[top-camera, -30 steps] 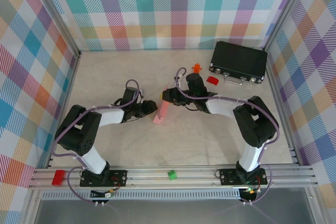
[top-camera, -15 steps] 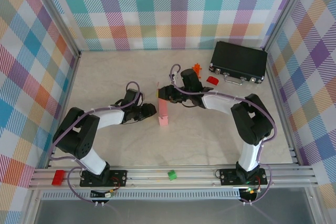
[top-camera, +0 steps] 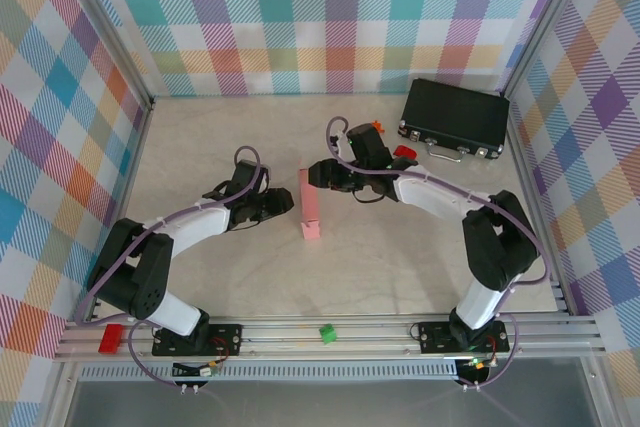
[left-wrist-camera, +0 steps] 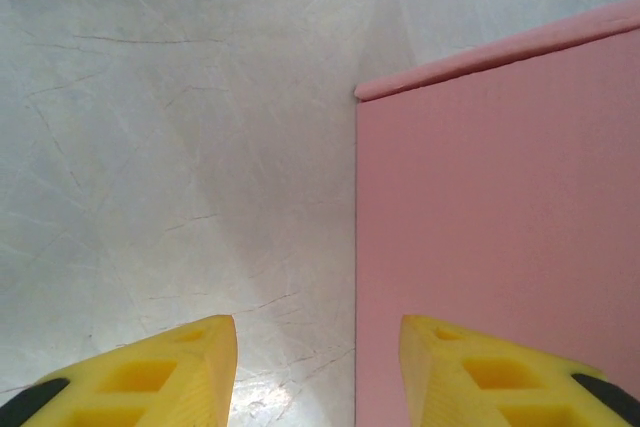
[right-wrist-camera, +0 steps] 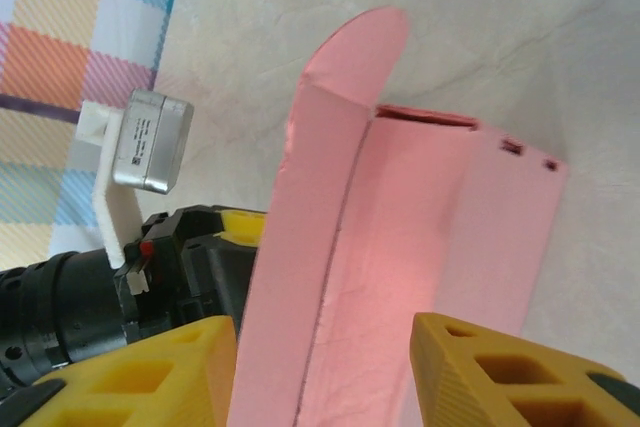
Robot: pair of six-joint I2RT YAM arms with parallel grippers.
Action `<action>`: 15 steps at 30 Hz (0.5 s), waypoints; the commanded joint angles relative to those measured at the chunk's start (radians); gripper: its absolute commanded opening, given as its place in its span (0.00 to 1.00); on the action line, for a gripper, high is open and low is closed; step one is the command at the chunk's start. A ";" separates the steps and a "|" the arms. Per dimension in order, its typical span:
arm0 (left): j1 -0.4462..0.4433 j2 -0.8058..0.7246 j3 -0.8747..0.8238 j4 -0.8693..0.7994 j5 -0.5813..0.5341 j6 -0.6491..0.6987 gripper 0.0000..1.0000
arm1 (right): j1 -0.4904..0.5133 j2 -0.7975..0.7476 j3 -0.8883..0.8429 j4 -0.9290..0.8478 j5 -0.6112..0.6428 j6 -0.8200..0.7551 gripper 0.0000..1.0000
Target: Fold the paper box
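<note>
The paper box (top-camera: 310, 204) is a narrow salmon-pink strip of folded card lying on the table's middle, long side running near to far. In the right wrist view the paper box (right-wrist-camera: 400, 277) is a trough with one long flap standing up on its left. My right gripper (top-camera: 318, 175) hovers at the box's far end, open, its yellow fingers (right-wrist-camera: 500, 377) straddling the fold without pinching it. My left gripper (top-camera: 287, 205) is just left of the box and open; a flat pink panel (left-wrist-camera: 500, 207) lies under its right fingertip (left-wrist-camera: 500, 372).
A black case (top-camera: 455, 117) with latches lies at the back right. A small red block (top-camera: 404, 154) and an orange piece (top-camera: 376, 128) sit beside it. A green block (top-camera: 327, 333) and a red block (top-camera: 110, 337) rest on the front rail. Plaid walls enclose the table.
The box went from slanted beside the right gripper to lying lengthwise on the table. The right jaws have widened and moved toward the back. The left jaws opened slightly.
</note>
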 commanded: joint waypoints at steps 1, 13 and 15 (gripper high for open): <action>-0.006 -0.011 0.029 -0.042 -0.039 0.004 0.46 | 0.001 -0.034 0.012 -0.110 0.127 -0.020 0.50; 0.012 0.199 0.211 -0.038 0.052 0.073 0.42 | 0.022 -0.017 -0.151 -0.111 0.127 0.034 0.32; 0.014 0.232 0.247 -0.050 0.066 0.089 0.42 | 0.029 -0.001 -0.178 -0.060 0.088 0.048 0.30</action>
